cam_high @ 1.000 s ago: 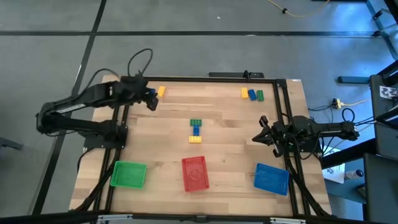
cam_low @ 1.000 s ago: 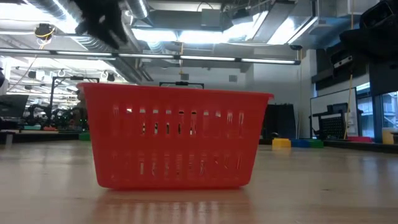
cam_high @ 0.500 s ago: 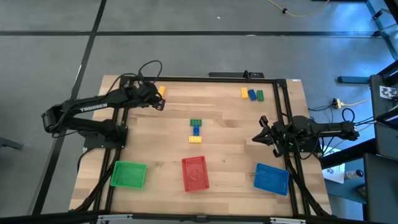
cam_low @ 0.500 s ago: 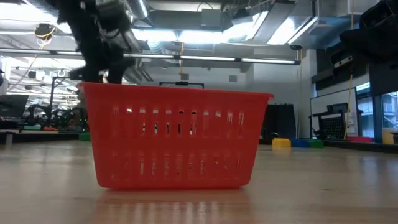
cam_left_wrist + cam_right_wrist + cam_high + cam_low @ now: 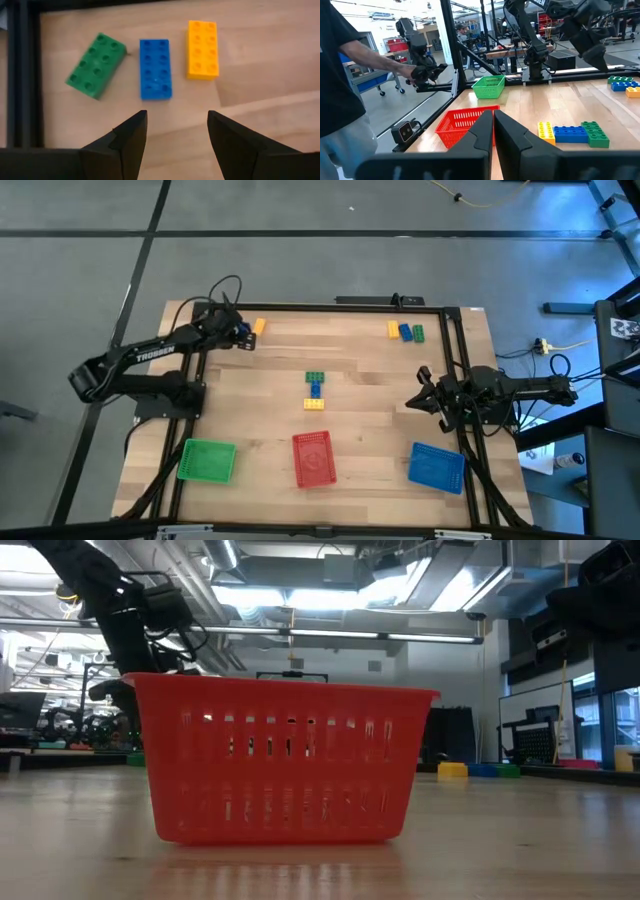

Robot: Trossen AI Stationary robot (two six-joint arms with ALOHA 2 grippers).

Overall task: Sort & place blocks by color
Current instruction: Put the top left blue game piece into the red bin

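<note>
Three blocks lie flat in a row at the table's far left: green [image 5: 95, 65], blue [image 5: 155, 68] and yellow [image 5: 202, 49]. My left gripper [image 5: 176, 117] is open and hovers just over them [image 5: 240, 337], the blue block ahead of the gap between its fingers; from above only the yellow block [image 5: 259, 327] shows clearly. A second row, green [image 5: 315, 377], blue [image 5: 316, 389] and yellow [image 5: 315, 403], lies at the table's middle. A third row [image 5: 405, 332] lies at the far right. My right gripper [image 5: 418, 402] is shut and waits at the right edge.
Green tray [image 5: 207, 460], red tray [image 5: 313, 458] and blue tray [image 5: 436, 465] stand along the near edge. Black frame rails [image 5: 190, 370] run along the table's sides and far edge, close to the left gripper. A person [image 5: 340, 75] stands beyond the table.
My left arm has come down over the far-left row of blocks; the low view shows it sink from high up to just behind the red tray. In the high view its gripper swung slightly toward the table's right, then back.
</note>
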